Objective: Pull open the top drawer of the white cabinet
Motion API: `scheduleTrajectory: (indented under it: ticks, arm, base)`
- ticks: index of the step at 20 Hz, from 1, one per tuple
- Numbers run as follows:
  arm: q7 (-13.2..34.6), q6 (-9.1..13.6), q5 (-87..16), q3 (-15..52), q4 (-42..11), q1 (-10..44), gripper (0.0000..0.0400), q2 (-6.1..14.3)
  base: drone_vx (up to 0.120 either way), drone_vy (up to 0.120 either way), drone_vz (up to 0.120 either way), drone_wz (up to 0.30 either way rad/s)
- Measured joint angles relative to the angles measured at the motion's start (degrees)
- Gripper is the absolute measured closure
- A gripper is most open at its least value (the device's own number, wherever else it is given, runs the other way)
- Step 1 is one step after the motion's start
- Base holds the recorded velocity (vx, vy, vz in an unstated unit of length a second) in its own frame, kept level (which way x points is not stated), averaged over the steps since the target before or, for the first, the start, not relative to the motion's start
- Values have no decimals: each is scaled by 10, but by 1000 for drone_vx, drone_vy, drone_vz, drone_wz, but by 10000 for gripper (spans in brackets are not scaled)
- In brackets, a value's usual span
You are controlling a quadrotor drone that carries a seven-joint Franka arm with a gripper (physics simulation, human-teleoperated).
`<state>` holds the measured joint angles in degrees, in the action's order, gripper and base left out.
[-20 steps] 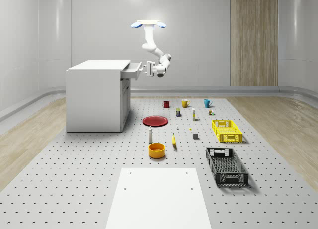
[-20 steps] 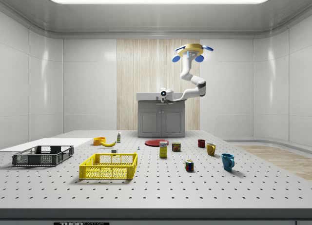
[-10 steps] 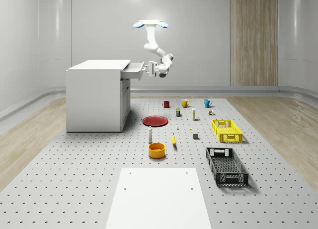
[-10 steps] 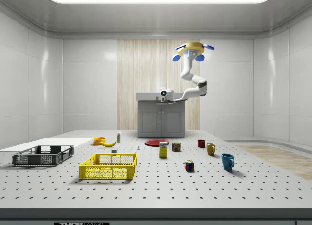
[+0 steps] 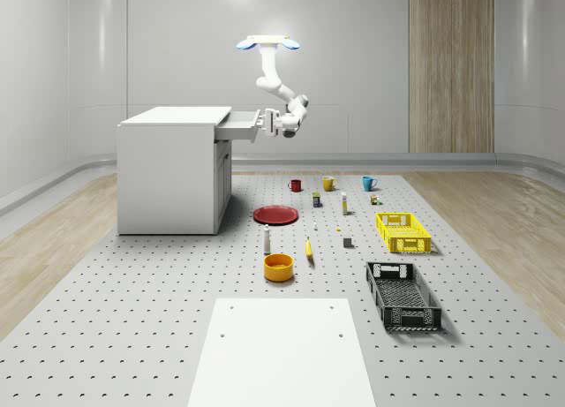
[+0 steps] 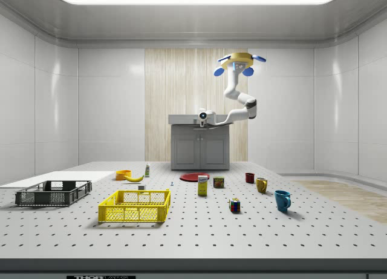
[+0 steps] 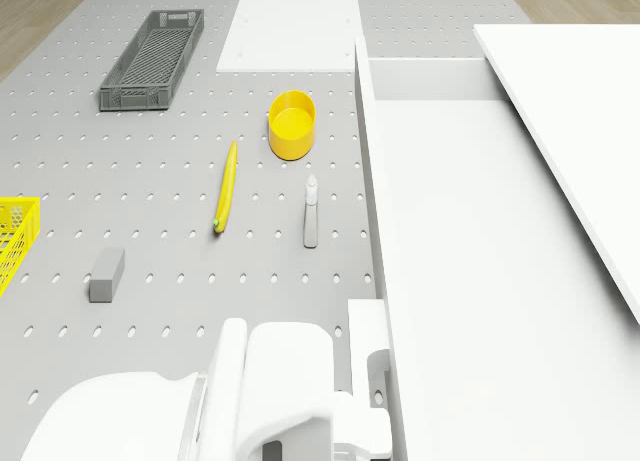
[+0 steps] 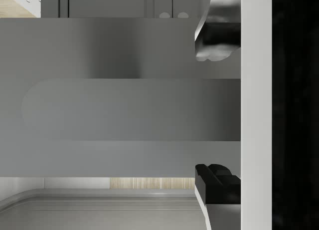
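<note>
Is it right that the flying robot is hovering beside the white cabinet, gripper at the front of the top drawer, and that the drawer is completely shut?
Not quite. The top drawer is already pulled partly out of the white cabinet, as the whole-scene view shows. The rest holds: the drone hovers beside the cabinet, with the gripper at the drawer's front.

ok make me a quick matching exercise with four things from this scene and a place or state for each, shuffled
Things:
1. top drawer of the white cabinet
2. round red plate
3. yellow slatted crate
4. quadrotor drone

Places or states:
A. hovering in the air, beside the cabinet
B. pulled partly out, with the gripper at its front
C. flat on the pegboard floor near the cabinet's base
D. next to the black slatted crate

Pairs: 1-B, 2-C, 3-D, 4-A
</note>
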<state>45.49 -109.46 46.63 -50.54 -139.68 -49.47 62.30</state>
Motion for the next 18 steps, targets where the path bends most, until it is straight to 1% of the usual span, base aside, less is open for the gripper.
scheduleTrajectory:
  ticks: [3, 7, 13, 18]
  arm:
    - [-6, 0, 1, 0, 0, 0, 92, 0]
    - [-1, 0, 0, 0, 0, 0, 94, 0]
    - [1, -2, -2, -1, 0, -2, 95, 2]
    - [2, -3, -3, -1, -1, -3, 95, 4]
  base:
    - [0, 0, 0, 0]
    - [0, 0, 0, 0]
    - [0, 113, 0, 0]
    - [0, 0, 0, 0]
